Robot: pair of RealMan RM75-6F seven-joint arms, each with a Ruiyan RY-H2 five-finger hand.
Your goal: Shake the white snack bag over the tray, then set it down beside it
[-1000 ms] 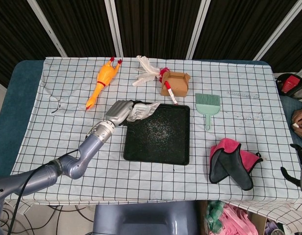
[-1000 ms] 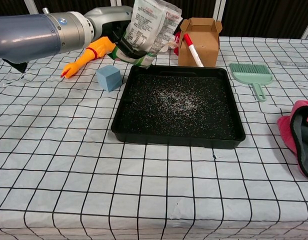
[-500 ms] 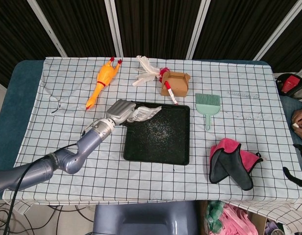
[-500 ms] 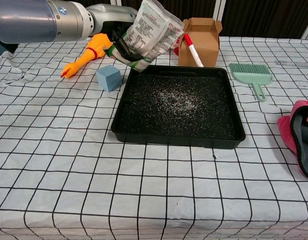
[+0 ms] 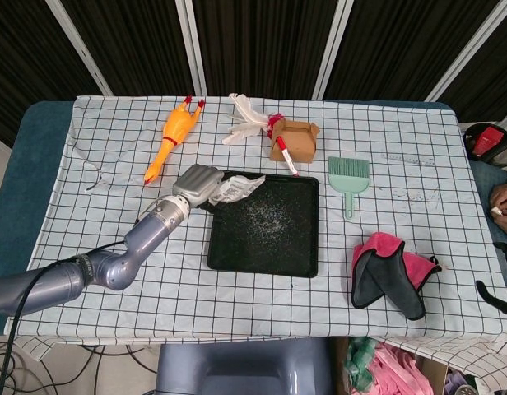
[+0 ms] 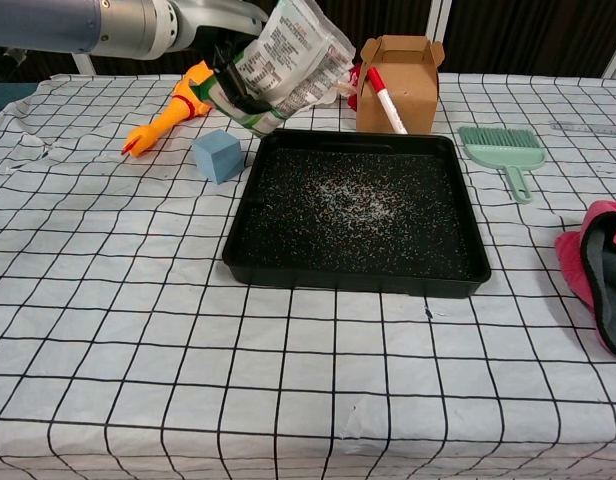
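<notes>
Chest view shows the left hand (image 6: 226,75) grasping the crinkled white snack bag (image 6: 288,62) above the black square tray's (image 6: 448,150) far-left corner, where a tilted mouth may scatter crumbs onto the checked tabletop (image 6: 138,300).

Evenly and brightly lit from overhead in both views; soft, short shadows only, such as under the tray (image 6: 356,281) along its near rim. Background at the top of the frame dark, nearly black. Mild sheen on the tray's rim, no harsh glare. Sharp across the middle of the head view. Chest view slightly bowed at the edges, grid lines of the tablecloth (image 6: 138,350) curving toward the lower corners. No motion blur noticeable.
</notes>
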